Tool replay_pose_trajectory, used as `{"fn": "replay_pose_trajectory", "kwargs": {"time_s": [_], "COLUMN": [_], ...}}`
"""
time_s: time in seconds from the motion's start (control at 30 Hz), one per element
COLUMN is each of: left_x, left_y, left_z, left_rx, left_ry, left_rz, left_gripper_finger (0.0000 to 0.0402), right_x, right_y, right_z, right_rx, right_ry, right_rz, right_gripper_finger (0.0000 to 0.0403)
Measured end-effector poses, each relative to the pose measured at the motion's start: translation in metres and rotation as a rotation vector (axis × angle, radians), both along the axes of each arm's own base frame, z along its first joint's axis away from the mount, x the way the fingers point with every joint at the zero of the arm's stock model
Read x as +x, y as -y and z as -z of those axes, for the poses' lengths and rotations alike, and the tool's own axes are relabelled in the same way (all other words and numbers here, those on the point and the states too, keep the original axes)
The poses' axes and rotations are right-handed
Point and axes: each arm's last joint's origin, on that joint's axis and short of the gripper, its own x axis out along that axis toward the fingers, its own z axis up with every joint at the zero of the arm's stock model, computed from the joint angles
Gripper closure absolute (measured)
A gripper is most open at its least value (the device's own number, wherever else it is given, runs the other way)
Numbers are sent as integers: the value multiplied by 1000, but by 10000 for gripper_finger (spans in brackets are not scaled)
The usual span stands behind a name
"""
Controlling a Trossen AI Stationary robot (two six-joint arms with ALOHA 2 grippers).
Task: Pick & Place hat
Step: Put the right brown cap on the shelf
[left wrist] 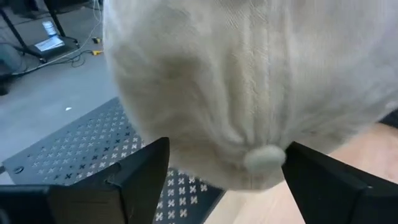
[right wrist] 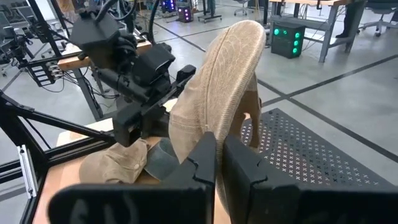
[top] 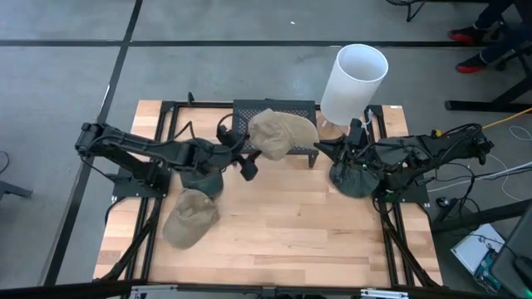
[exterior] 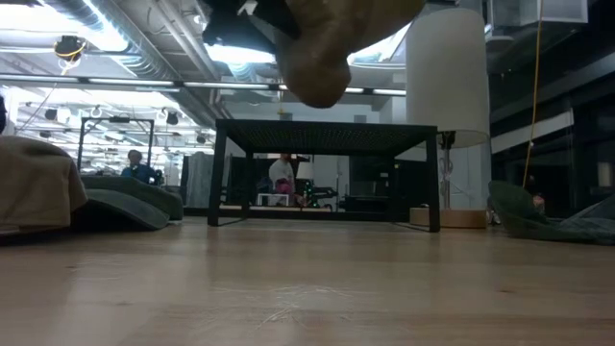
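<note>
- Wooden table [top: 274,224] on a concrete floor, seen from above; a black perforated rack [top: 274,110] stands at its 12 o'clock edge.
- Tan hat [top: 281,133]: held up in the air over the rack's front edge, its brim in the right gripper. Risk: with no grip on it, it may slide off the edge.
- Left gripper [top: 248,159]: at 7 o'clock of the hat, fingers spread wide on either side of the crown button, holding nothing. Risk: a finger snags fabric on withdrawal and drags the hat down.
- Right gripper [right wrist: 219,163]: parked at 3 o'clock of the rack, fingers closed on the hat's brim.
- Second tan hat [top: 189,218]: on the table at 7 o'clock of the rack. Risk: a low return sweep could push it.
- White cylinder [top: 353,83]: at 2 o'clock of the rack, close enough to be knocked.
</note>
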Motion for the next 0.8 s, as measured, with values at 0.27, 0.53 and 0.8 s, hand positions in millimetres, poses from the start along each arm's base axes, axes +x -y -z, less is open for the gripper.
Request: {"fn": "replay_pose_trajectory", "kwargs": {"time_s": [0.27, 0.53, 0.8], "left_x": [-2, -9, -8], "left_y": [7, 9, -2], "left_z": [-7, -15, -14], "left_rx": [47, 69, -31], "left_ry": [-30, -4, 48], "left_rz": [201, 148, 115], "left_gripper_finger": [106, 107, 120], "right_x": [0, 0, 0], "right_y": [0, 0, 0], "right_z": [1, 1, 1], "right_rx": [-1, 2, 1], "right_ry": [-13, -10, -9], "right_rz": [0, 1, 0], "right_gripper_finger": [389, 389, 389]}}
